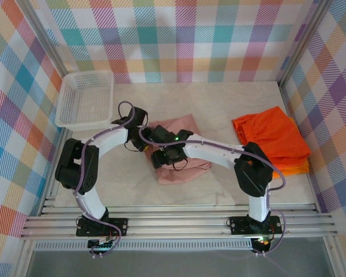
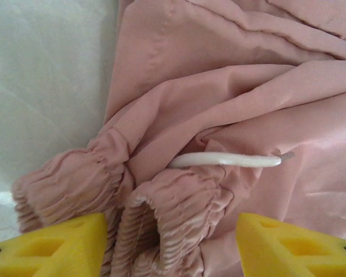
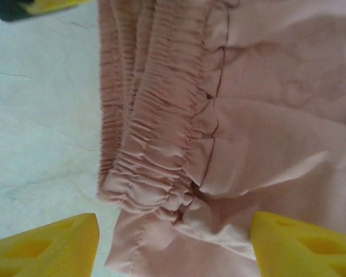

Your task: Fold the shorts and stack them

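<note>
Pink shorts [image 1: 179, 124] in a crumpled heap on the counter [image 1: 219, 104], to the right of the white basket [image 1: 63, 107] and a bit nearer the arms. Orange shorts [image 1: 271, 138] in a pile much farther right of the basket, well apart from the pink ones. Left end effector [image 2: 170, 222] down over the puffy waistband [image 2: 69, 179], yellow fingers wide apart, not pinching (a white string [image 2: 225, 160] just past them). Right end effector [image 3: 174, 218] low over the same waistband, a little farther from the basket, fingers apart too, cloth between them, nothing squeezed.
</note>
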